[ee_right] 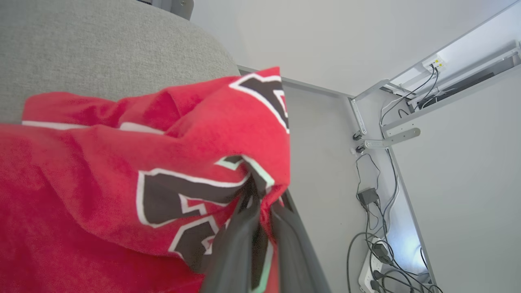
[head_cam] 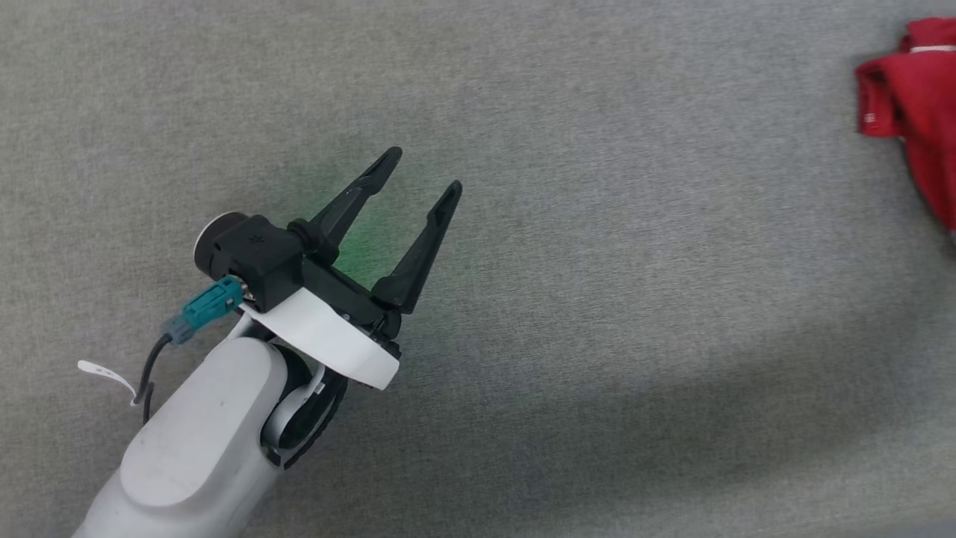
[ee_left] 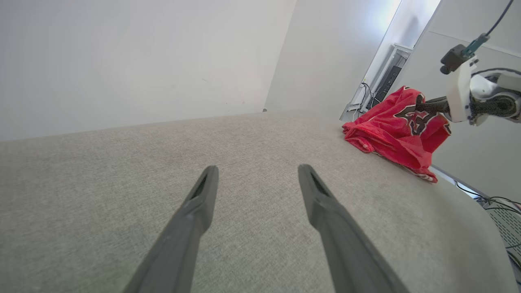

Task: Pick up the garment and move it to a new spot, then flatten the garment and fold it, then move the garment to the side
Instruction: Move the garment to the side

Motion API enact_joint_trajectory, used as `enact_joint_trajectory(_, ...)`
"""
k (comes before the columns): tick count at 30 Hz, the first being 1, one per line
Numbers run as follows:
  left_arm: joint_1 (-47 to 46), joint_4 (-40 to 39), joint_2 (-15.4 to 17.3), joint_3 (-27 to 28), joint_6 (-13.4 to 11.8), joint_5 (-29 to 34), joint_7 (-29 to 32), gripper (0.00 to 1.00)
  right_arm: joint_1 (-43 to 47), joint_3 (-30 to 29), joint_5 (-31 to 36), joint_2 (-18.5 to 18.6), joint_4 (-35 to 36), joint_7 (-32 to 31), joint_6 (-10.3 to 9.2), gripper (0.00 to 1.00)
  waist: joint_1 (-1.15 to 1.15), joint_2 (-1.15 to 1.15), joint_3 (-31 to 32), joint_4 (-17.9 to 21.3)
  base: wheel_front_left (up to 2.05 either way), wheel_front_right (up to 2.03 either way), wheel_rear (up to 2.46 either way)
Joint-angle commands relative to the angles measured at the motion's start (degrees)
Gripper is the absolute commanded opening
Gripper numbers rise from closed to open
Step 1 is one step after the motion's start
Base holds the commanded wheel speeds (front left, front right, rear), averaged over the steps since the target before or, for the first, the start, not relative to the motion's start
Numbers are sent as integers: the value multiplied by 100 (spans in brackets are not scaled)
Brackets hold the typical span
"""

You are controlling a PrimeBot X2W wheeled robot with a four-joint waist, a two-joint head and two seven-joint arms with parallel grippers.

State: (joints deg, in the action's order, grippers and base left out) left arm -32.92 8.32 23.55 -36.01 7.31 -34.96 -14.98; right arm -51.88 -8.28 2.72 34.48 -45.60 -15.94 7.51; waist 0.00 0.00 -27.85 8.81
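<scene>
Grey cloth covers the worktop [head_cam: 597,299] all over in the head view. The left gripper [head_cam: 423,170] is at the near left, over the worktop. Its two dark fingers [head_cam: 351,198] are spread wide and there is nothing between them. A soft green glow [head_cam: 362,243] lies on the cloth under the fingers. The garment [head_cam: 915,97] is a red bunch at the far right edge of the picture, well apart from the left gripper.

From the left wrist view, the two fingers point out over the grey cloth, wide apart and holding nothing. A white wall [ee_left: 122,61] stands behind the worktop. The garment is far off on the right, at the worktop's edge. Its low part rests on the worktop and its top is pulled up. The right gripper [ee_left: 425,106] is on the right, and its fingers go into the top of the red cloth, beside a black number with white edges.

From the right wrist view, the right fingers are almost shut, and a fold of the garment is pinched between them. The red cloth hangs around the fingers and covers their tips. Black shapes with white edges show on it. The grey worktop is behind the garment at the upper left. Wires [ee_right: 372,203] hang by the wall on the right.
</scene>
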Motion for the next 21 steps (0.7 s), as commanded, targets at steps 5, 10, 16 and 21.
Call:
enact_joint_trajectory(5, -176, -3, 28, -86, 16, -96, -27, 100, -151, -589, 550, -275, -450, 208, -4, 0, 0, 0, -105, -130, 0, 0, 0)
enact_joint_trajectory(10, -175, -5, 50, -17, 17, -124, -27, 100, -201, -997, 867, -389, -620, 375, -4, 24, 0, 0, -117, -189, 0, 0, 0)
enact_joint_trajectory(16, -6, -60, 94, 182, 17, -189, -27, 100, -315, -1389, 1290, -507, -719, 629, -4, 100, 0, 0, -61, -192, 0, 0, 0)
enact_joint_trajectory(21, 157, -85, 99, 409, 17, -176, -27, 100, -427, -1539, 1382, -615, -777, 849, -4, 100, 0, 0, 78, -152, 0, 0, 0)
